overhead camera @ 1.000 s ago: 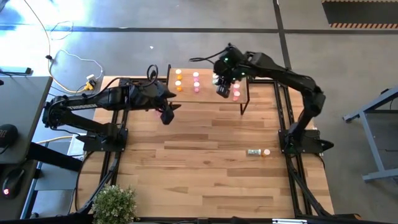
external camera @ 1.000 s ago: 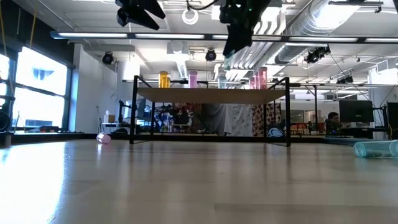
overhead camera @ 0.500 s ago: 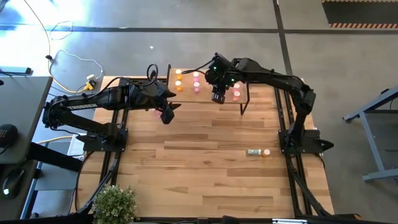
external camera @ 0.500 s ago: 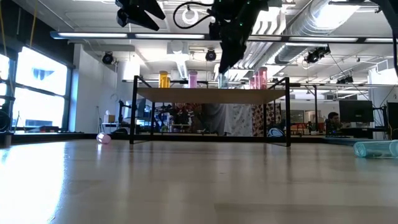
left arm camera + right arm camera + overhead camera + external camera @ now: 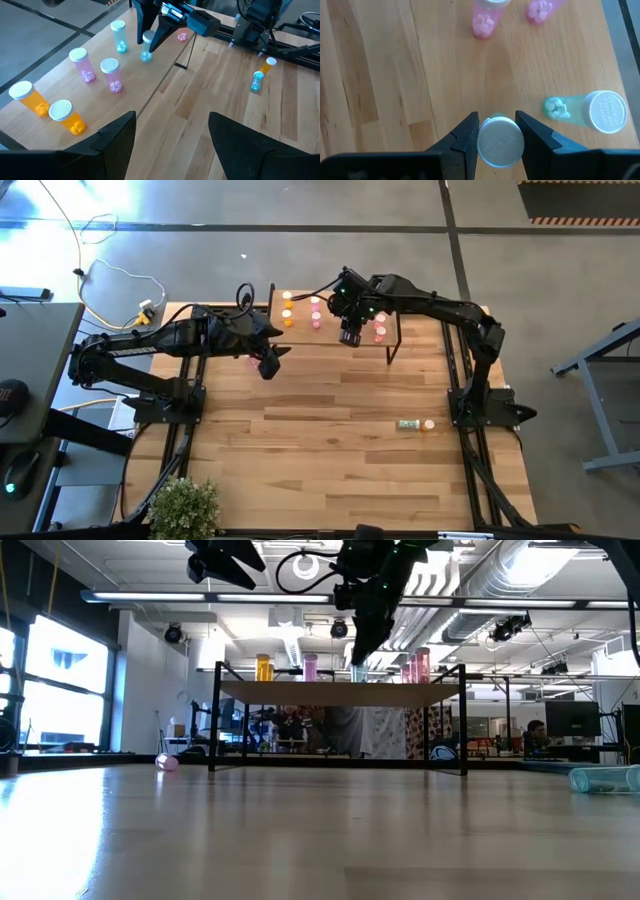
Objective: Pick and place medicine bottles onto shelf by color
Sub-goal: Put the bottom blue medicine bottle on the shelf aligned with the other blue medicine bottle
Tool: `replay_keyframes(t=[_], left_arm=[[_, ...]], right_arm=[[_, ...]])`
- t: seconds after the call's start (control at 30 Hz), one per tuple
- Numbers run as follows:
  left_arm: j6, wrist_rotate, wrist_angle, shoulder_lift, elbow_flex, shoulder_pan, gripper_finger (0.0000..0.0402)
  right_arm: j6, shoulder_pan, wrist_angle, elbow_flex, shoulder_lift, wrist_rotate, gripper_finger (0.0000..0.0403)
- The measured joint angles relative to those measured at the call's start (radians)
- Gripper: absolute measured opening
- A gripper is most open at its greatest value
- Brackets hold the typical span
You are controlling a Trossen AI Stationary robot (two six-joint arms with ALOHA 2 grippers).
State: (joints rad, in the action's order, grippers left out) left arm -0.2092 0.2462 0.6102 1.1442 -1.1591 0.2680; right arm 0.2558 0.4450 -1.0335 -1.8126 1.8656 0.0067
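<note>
The shelf (image 5: 330, 340) stands at the table's far edge with orange (image 5: 65, 117), pink (image 5: 111, 75) and teal (image 5: 119, 36) medicine bottles upright on it. My right gripper (image 5: 500, 137) hangs over the shelf's middle, shut on another teal bottle (image 5: 146, 47), beside the standing teal one (image 5: 592, 111). Whether the held bottle's base touches the board I cannot tell. My left gripper (image 5: 268, 365) waits open, high above the table left of the shelf (image 5: 340, 693). A pink bottle (image 5: 167, 762) lies on the table under it. My right gripper pinches the teal bottle's pale cap (image 5: 500, 141) between its two fingers (image 5: 470, 135), one on each side. The fingers come from above, slanting down. The bottle hangs upright below them (image 5: 357, 670), its base at or just above the shelf board.
A teal bottle (image 5: 408, 424) and an orange one (image 5: 428, 424) lie on the table near the right arm's base. Red-pink bottles (image 5: 380, 330) stand at the shelf's right end. A potted plant (image 5: 185, 505) sits at the near left corner.
My right gripper has come down toward the shelf board with the teal bottle and shifted a little toward the table's left, tipping more steeply downward. It has stayed shut on the cap, and the bottle has stayed upright.
</note>
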Motion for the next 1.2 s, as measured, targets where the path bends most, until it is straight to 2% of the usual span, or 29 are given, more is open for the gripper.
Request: replay_keyframes(t=[0.27, 0.43, 0.6, 1.2], left_arm=[[0.000, 0.000, 0.000, 0.000, 0.000, 0.000, 0.0241], [0.000, 0.000, 0.000, 0.000, 0.000, 0.000, 0.0241], [0.000, 0.000, 0.000, 0.000, 0.000, 0.000, 0.0241], [-0.055, 0.021, 0.008, 0.000, 0.000, 0.000, 0.0241]], right_arm=[[0.016, 0.000, 0.004, 0.000, 0.000, -0.001, 0.0106], [0.016, 0.000, 0.006, 0.000, 0.000, 0.001, 0.0138], [0.019, 0.000, 0.023, 0.000, 0.000, 0.057, 0.0160], [-0.005, 0.000, 0.007, 0.000, -0.023, 0.051, 0.0161]])
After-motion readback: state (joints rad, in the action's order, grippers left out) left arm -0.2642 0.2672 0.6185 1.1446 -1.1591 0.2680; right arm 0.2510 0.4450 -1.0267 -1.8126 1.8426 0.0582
